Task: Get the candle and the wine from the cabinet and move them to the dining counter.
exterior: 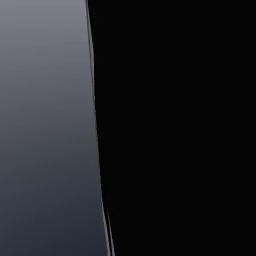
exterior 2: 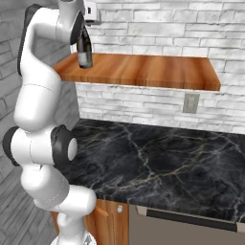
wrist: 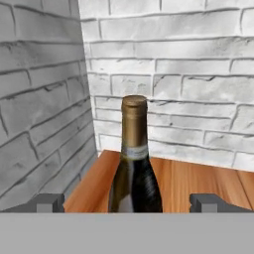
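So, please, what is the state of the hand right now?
Hand: open, holding nothing; its fingertips stand on either side of the wine, apart from it.

Wine (wrist: 135, 163) base – cut off, hand view

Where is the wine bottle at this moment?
The wine stands upright at the left end of the wooden wall shelf, near the brick corner. In the hand view it sits centred between the open tool tips.
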Available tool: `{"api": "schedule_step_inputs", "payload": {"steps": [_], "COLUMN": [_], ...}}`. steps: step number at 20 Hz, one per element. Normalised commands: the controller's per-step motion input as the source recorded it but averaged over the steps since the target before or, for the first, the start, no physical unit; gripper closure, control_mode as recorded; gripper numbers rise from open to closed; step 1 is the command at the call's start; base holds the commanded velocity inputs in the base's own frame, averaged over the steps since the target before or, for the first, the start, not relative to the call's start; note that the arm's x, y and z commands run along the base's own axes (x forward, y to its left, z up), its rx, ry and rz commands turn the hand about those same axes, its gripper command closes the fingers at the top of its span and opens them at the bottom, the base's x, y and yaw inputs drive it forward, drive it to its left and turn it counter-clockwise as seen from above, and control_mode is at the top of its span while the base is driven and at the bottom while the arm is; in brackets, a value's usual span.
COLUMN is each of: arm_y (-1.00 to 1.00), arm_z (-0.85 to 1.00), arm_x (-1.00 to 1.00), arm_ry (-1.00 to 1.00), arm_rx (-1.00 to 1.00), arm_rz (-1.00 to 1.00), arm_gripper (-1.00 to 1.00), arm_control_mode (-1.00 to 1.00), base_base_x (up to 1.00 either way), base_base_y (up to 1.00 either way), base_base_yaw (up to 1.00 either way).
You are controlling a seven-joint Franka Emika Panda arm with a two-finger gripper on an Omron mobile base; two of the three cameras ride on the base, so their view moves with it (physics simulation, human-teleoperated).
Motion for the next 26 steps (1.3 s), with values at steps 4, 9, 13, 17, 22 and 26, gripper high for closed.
{"api": "schedule_step_inputs", "payload": {"steps": [4, 9, 13, 17, 22, 26], "arm_y": [0.00, 0.00, 0.01, 0.04, 0.06, 0.04], "arm_z": [0.00, 0.00, 0.00, 0.00, 0.00, 0.00], "arm_x": [0.30, 0.18, 0.16, 0.19, 0.19, 0.15], "arm_ry": [0.00, 0.00, 0.00, 0.00, 0.00, 0.03], "arm_rx": [0.00, 0.00, 0.00, 0.00, 0.00, 0.00], "arm_rz": [0.00, 0.00, 0.00, 0.00, 0.00, 0.00], "arm_gripper": [-1.00, -1.00, -1.00, -1.00, -1.00, -1.00], "arm_control_mode": [-1.00, -1.00, -1.00, -1.00, -1.00, -1.00], "base_base_x": [0.00, 0.00, 0.00, 0.00, 0.00, 0.00], "base_base_y": [0.00, 0.00, 0.00, 0.00, 0.00, 0.00], "base_base_yaw": [0.00, 0.00, 0.00, 0.00, 0.00, 0.00]}}
